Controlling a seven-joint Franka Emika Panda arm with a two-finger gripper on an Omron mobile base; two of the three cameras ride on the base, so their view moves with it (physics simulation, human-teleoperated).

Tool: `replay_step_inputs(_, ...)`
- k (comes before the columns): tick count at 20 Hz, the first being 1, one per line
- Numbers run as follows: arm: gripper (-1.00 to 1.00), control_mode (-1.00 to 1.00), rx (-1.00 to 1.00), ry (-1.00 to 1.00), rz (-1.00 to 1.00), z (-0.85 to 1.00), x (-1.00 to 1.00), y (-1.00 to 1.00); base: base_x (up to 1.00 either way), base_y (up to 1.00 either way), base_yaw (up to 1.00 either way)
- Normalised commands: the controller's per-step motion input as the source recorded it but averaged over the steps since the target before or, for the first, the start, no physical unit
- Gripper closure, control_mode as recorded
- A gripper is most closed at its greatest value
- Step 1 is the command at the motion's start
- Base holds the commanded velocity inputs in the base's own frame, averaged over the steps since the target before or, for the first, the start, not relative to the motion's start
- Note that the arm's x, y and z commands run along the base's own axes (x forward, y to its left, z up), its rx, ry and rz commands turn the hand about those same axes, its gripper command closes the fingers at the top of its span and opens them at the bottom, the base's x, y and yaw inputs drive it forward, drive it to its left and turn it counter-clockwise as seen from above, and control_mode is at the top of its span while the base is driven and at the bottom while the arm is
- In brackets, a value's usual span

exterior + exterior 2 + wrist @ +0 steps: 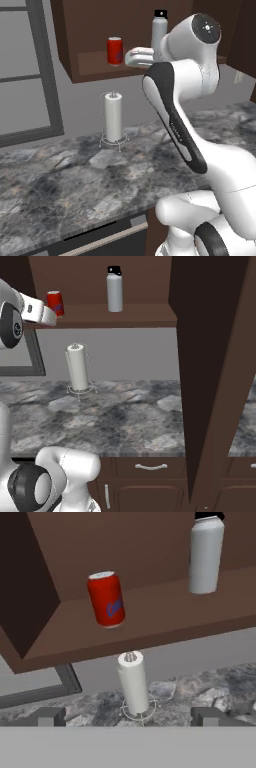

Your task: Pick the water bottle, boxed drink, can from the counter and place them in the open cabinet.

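Note:
The red can [115, 51] [106, 599] stands upright on the shelf of the open cabinet [95, 67], at its left. The water bottle [159, 30] [205, 554], pale grey with a black cap, stands on the same shelf further right. My gripper [127, 717] hovers just in front of the shelf edge, a short way back from the can. It is open, its fingertips [47, 717] spread wide with nothing between them. In the left base view the gripper [129, 57] sits between the can and the bottle. The boxed drink is out of view.
A white paper towel roll [113, 117] on a wire stand rests on the grey marbled counter [75, 175] below the cabinet. The cabinet's open door [210, 356] hangs at the right. A window frame [45, 75] is on the left.

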Motion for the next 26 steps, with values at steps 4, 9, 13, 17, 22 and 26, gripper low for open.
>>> replay_step_inputs(4,-1.0,-1.0,0.01,0.14,-0.08,-0.25,-0.88,-0.38,0.0,0.0,0.0)
replay_step_inputs(9,-1.0,-1.0,0.02,0.25,-0.07,-0.47,-0.74,-0.34,0.0,0.0,0.0)
replay_step_inputs(13,-1.0,-1.0,0.0,0.31,-0.06,-0.6,-0.5,-0.24,0.0,0.0,0.0)
replay_step_inputs(17,-1.0,-1.0,-0.02,0.34,-0.05,-0.64,-0.37,-0.21,0.0,0.0,0.0)
replay_step_inputs(22,-1.0,-1.0,-0.04,0.25,-0.03,-0.48,-0.62,-0.3,0.0,0.0,0.0)
replay_step_inputs(26,-1.0,-1.0,0.0,0.16,0.0,-0.14,-0.4,-0.23,0.0,0.0,0.0)
